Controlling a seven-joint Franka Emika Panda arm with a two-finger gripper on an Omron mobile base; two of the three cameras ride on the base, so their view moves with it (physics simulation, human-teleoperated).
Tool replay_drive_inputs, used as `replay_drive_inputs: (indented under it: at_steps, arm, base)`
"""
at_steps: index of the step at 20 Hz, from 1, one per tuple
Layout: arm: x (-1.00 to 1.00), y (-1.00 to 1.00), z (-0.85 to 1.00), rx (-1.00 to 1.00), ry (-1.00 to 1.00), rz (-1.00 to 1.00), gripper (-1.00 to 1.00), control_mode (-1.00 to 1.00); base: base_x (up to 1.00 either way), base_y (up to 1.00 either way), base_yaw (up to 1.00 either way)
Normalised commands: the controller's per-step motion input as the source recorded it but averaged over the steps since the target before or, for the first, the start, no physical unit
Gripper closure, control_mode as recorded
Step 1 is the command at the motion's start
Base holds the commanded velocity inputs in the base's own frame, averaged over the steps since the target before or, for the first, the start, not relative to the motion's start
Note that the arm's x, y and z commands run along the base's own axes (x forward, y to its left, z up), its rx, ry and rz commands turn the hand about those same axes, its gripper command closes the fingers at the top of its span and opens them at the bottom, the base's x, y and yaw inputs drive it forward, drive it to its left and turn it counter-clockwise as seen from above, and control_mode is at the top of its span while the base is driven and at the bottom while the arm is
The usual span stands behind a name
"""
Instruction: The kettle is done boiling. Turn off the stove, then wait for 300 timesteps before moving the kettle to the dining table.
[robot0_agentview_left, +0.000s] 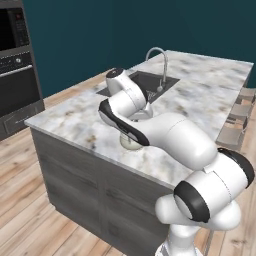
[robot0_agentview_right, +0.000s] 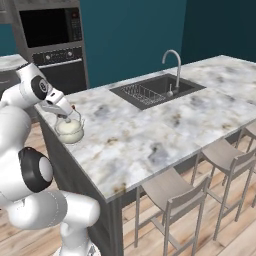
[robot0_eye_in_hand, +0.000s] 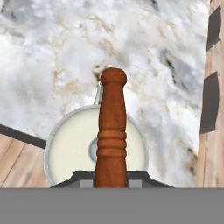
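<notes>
The small cream-white kettle (robot0_agentview_right: 69, 131) is midway along the near end of the dining table (robot0_agentview_right: 150, 135), just inside the marble edge. I cannot tell whether it rests on the marble or hangs just above it. My gripper (robot0_agentview_right: 68, 114) is shut on the kettle's reddish-brown handle (robot0_eye_in_hand: 112, 131) from above. In the hand view the round kettle body (robot0_eye_in_hand: 70, 148) lies below the handle, with my gripper (robot0_eye_in_hand: 111, 178) closed around the handle. From the left, the kettle (robot0_agentview_left: 129, 144) peeks out under my forearm. The stove is out of view.
A dark sink basin (robot0_agentview_right: 152, 90) with an arched steel tap (robot0_agentview_right: 172, 62) is set in the table further back. Grey stools (robot0_agentview_right: 175, 195) line the table's right side. A black wall oven (robot0_agentview_right: 50, 30) stands behind at the left. Wood floor surrounds the island.
</notes>
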Motion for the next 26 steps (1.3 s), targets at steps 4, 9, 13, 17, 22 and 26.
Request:
replay_drive_inputs:
  at_steps: [4,9,13,17,22,26]
  arm:
    - [0.0,0.0,0.0,0.0,0.0,0.0,1.0,-1.0]
    - [0.0,-0.21,0.0,0.0,0.0,0.0,1.0,-1.0]
    - [0.0,-0.29,0.0,0.01,0.0,-0.02,1.0,-1.0]
    - [0.05,-0.27,0.0,0.0,0.0,-0.04,1.0,-1.0]
    - [0.08,-0.28,0.0,0.0,0.0,-0.05,1.0,-1.0]
    - [0.15,-0.34,0.0,0.0,0.0,-0.05,1.0,-1.0]
  base:
    - [0.0,0.0,0.0]
    - [0.0,0.0,0.0]
    - [0.0,0.0,0.0]
    - [0.0,0.0,0.0]
    - [0.0,0.0,0.0]
    - [0.0,0.0,0.0]
